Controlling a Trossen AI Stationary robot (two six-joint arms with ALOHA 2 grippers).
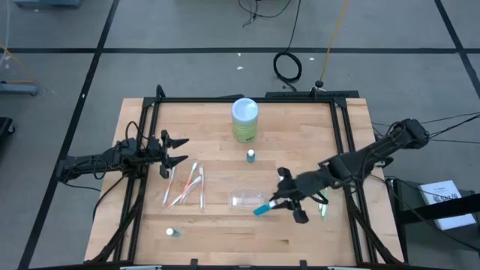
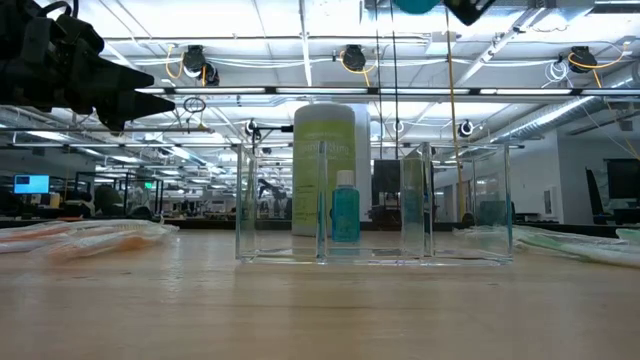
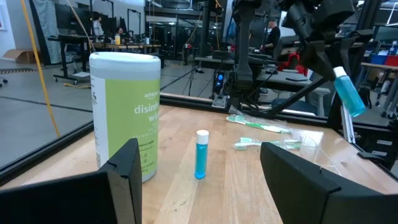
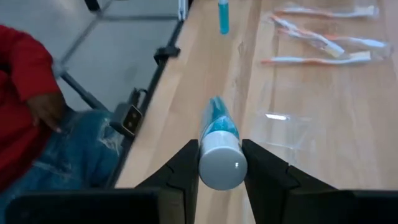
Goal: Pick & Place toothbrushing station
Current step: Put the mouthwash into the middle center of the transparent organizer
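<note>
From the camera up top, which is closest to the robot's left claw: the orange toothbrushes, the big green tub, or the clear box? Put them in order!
Counting from the left gripper:
1. Orange toothbrushes, lying just in front of it.
2. Green tub, standing toward the table's back middle.
3. Clear box, farther across, next to the right gripper.

I count one wipes canister [image 1: 244, 120], green with a white lid. One clear organizer [image 1: 246, 200] lies on the tabletop [image 1: 217, 232]. Blue tubes total three: one upright near the canister [image 1: 250, 155], one standing by the near edge [image 1: 173, 232], one clamped in the right gripper [image 1: 279, 202]. I see two groups of wrapped toothbrushes: orange ones [image 1: 185, 185] on the left, number unclear, perhaps three or four; green ones [image 1: 324, 204] on the right, partly hidden, count uncertain. Two arms, two grippers; the left gripper [image 1: 182, 149] holds nothing.
</note>
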